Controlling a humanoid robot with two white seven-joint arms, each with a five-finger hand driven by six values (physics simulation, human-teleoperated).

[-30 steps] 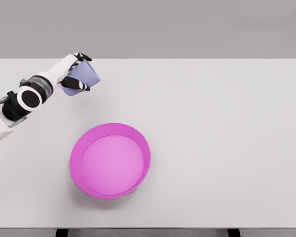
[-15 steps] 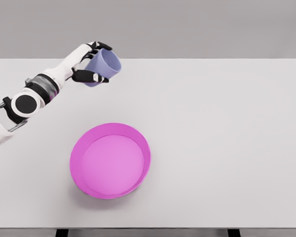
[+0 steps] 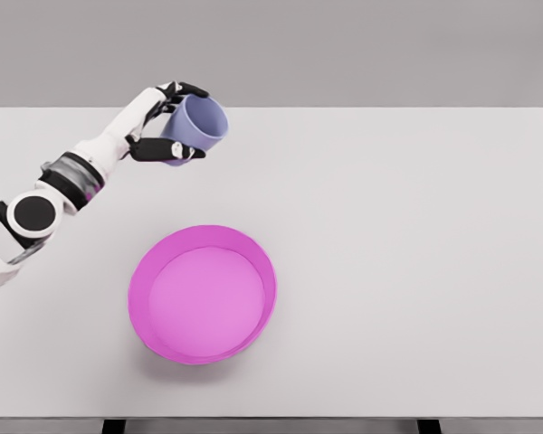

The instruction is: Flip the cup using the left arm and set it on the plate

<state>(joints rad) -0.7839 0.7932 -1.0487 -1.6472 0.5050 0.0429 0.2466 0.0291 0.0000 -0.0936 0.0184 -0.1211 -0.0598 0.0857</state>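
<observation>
Lavender in colour, the cup [image 3: 197,126] is seen at the upper left of the frame, held clear of the table [image 3: 416,253] near its far edge. It is gripped by the left hand [image 3: 158,127], whose black-tipped fingers [image 3: 192,89] are clamped over its top side while the thumb is pressed along its underside. The cup is tilted, its open mouth turned up and to the right; part of the near wall and the base are hidden behind the hand, so whether it has a handle cannot be told. The left arm is cut off at the left edge of the frame, and only the forearm, wrist and one round black joint are shown. The right arm is not seen at all.

Compared with half a second ago, the cup has been shifted only slightly, with its mouth turned a little more upward, and the elbow joint has been lowered toward the left edge. A second ago the cup was held lower and further left, with its mouth not visible.

Below and slightly right of the cup, well apart from it, the magenta plate [image 3: 202,356] is set at the lower centre-left of the table. Nothing is seen between the cup and the plate. Two dark table legs are partly shown at the bottom edge.
</observation>
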